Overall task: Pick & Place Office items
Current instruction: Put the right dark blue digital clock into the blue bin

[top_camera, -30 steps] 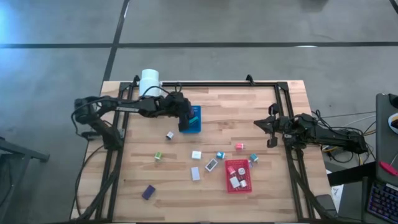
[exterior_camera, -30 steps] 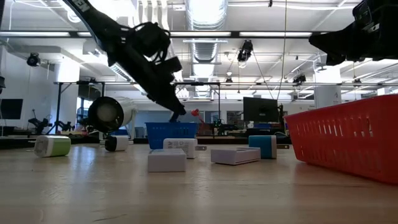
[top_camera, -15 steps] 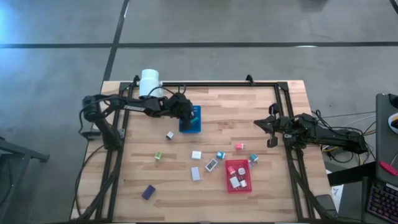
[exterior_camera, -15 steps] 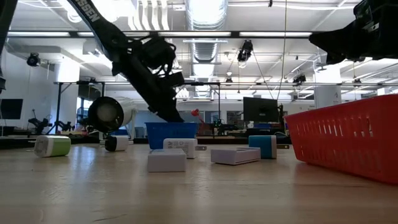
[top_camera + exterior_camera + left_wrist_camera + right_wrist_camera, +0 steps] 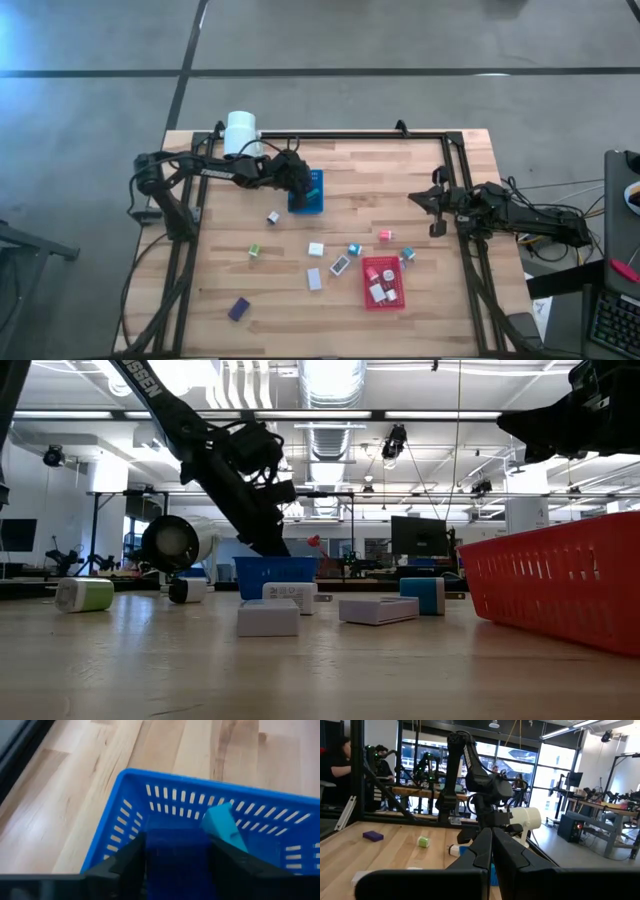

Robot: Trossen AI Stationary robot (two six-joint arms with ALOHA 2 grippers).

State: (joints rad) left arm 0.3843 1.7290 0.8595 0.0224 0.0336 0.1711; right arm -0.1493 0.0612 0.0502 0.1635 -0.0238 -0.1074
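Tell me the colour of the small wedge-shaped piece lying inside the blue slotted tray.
Teal. The small wedge-shaped piece shows best in the left wrist view.

Blue tray (image 5: 275,571): stands far back on the wooden table (image 5: 300,670), with a dark arm (image 5: 215,455) slanting down to its rim. In front of it: two white blocks (image 5: 268,617), a flat white piece (image 5: 378,609) and a teal block (image 5: 423,595). Left of it, a green-and-white block (image 5: 84,594); right, a red tray (image 5: 560,585).
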